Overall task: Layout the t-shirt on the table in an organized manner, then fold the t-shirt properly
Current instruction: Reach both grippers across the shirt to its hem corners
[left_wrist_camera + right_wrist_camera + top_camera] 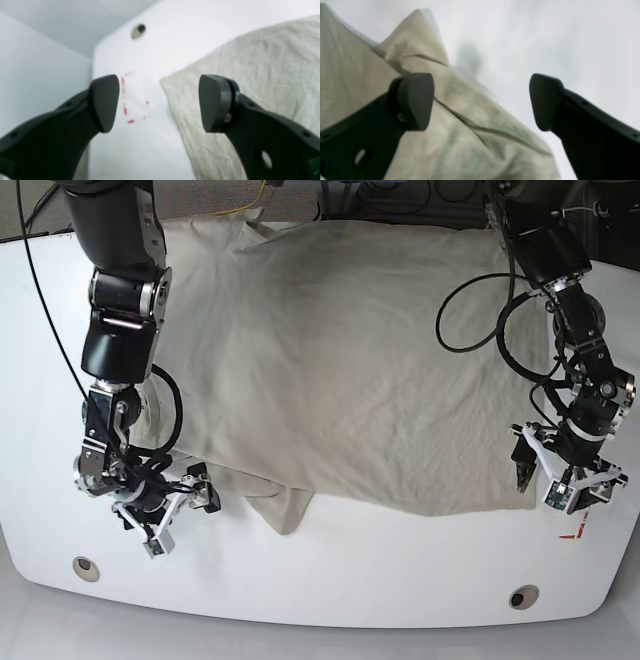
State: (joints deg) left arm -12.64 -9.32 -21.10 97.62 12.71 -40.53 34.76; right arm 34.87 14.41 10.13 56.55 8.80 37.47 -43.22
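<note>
Both grippers wide open, nothing held. Left gripper hovers over bare table; shirt edge just under its right finger, red tape marks by its left finger. Right gripper: crumpled shirt corner below, between the fingers, reaching under the left one.

No text, label, brand or number can be read in any view. The only sign is a broken red tape outline on the white surface, near its front right corner, and it carries no lettering.
</note>
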